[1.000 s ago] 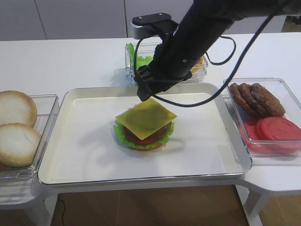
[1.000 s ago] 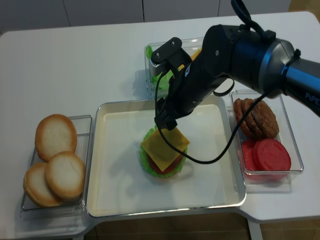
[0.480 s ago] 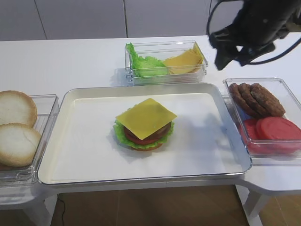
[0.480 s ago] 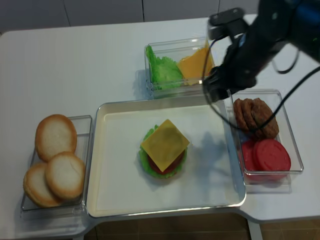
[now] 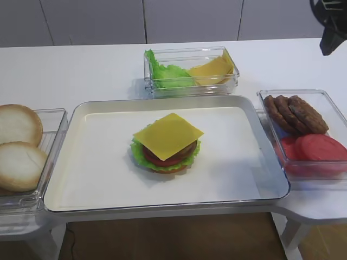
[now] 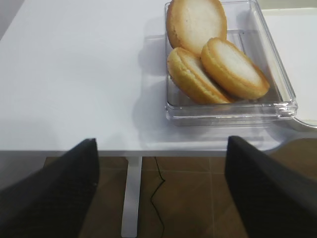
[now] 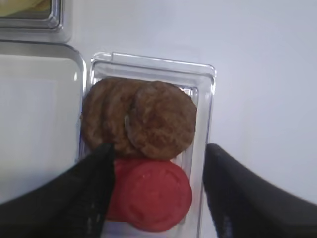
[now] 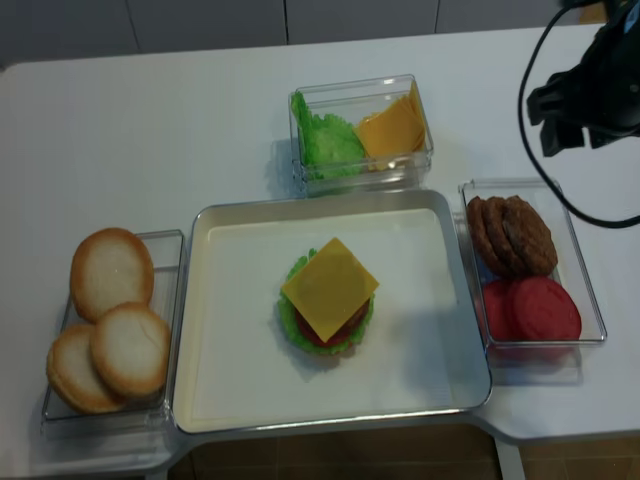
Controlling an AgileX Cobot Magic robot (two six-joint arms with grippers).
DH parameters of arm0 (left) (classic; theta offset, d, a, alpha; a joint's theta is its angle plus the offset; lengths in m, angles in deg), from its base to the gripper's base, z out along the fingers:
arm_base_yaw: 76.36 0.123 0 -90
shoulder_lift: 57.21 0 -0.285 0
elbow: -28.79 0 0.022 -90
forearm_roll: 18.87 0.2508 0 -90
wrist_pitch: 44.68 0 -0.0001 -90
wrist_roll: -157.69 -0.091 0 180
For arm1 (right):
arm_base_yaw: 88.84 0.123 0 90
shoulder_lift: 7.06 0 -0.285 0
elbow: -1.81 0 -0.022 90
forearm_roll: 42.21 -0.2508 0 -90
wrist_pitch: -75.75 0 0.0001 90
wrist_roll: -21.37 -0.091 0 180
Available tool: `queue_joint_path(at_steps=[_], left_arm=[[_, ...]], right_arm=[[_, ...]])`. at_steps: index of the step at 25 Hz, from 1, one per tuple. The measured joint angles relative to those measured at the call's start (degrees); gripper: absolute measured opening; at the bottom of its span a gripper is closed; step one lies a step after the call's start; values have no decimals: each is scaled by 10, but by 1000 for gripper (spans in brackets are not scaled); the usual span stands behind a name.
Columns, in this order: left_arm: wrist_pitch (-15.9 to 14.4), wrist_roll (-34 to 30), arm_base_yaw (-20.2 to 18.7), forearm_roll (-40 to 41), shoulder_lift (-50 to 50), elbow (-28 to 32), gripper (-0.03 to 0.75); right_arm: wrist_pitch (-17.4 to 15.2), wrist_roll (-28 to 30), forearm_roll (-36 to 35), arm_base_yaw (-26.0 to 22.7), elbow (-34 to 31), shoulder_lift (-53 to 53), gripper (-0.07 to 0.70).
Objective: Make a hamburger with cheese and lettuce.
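The hamburger [image 5: 165,151] sits mid-tray, also seen in the realsense view [image 8: 328,310]. A yellow cheese slice [image 5: 168,135] [image 8: 330,288] lies flat on top of its patty. The lettuce leaf [image 5: 138,154] [image 8: 288,320] ruffles out under the tomato. My right gripper [image 7: 158,148] is open and empty, high above the patty and tomato container; its arm [image 8: 595,85] shows at the far right [image 5: 332,24]. My left gripper [image 6: 162,144] is open and empty, off the table's left front edge, beside the bun tray. It is not in the exterior views.
A metal tray [image 5: 81,179] [image 8: 215,390] holds the burger. A clear box at the back holds loose lettuce [image 5: 168,76] and cheese slices [image 5: 214,70]. Bun halves [image 5: 19,143] [image 6: 218,54] lie on the left. Patties [image 5: 295,114] [image 7: 143,119] and tomato slices [image 5: 320,149] [image 7: 148,193] lie on the right.
My right gripper let go of the cheese slice on the burger, rose and swung away to the far right, above the patty container. The cheese stays on the stack.
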Motion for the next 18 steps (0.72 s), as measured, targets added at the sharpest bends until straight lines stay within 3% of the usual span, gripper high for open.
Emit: queue_joint_path(at_steps=[3,8,18], left_arm=[[0,0,0,0,0,0,580],[0,0,0,0,0,0,580],[0,0,0,0,0,0,580]], right_arm=[[-27,-2,-1,0,0,30,429],[-40,-15,0,0,-23,97,429],[-41,-34,9,0,-193,293,429]])
